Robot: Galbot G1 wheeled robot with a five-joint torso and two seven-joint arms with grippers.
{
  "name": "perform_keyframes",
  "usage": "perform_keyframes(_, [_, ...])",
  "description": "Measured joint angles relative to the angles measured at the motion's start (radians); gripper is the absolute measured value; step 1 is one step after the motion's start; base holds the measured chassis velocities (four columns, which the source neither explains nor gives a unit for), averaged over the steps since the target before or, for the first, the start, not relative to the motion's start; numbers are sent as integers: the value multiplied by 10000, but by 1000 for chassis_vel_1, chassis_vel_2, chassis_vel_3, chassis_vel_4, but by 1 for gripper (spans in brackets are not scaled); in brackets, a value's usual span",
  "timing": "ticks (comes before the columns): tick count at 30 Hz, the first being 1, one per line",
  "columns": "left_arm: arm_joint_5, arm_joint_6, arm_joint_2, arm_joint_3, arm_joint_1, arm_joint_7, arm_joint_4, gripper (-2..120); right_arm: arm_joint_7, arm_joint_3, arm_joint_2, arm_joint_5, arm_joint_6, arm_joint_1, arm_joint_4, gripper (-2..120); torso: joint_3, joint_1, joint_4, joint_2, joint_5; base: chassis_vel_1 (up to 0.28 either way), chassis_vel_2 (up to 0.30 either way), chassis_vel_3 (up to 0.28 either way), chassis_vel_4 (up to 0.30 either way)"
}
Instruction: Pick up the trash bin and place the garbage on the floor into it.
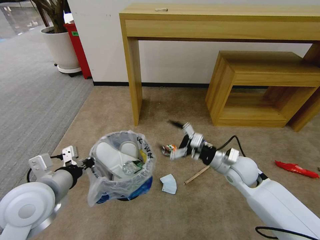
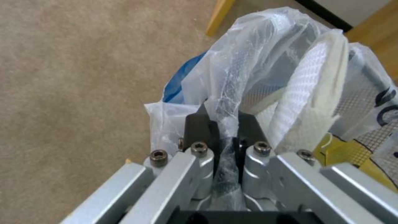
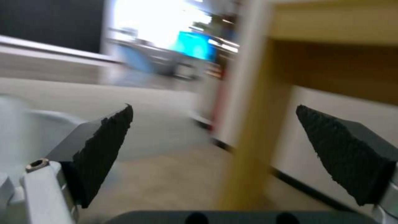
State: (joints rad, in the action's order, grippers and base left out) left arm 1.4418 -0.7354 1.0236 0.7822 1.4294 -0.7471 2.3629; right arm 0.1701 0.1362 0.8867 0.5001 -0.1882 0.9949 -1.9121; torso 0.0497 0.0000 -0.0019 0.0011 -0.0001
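Right gripper (image 1: 182,140), jaws spread wide and empty, hangs just beside the crushed red-green can (image 1: 168,149). Left gripper (image 2: 224,130), pinched on the rim of the bag-lined round dark bin (image 1: 121,166), is farther.

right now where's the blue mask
In the head view the mask lies on the carpet just right of the bin, with the stick to its right and the crushed can beyond it.
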Motion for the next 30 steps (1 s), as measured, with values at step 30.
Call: perform_keyframes(30, [-815, 0, 220, 564, 18, -221, -116, 3, -4525, 667, 937, -24, 2655, 2644, -96, 100, -1, 0, -1, 0, 0, 0, 0, 0, 0])
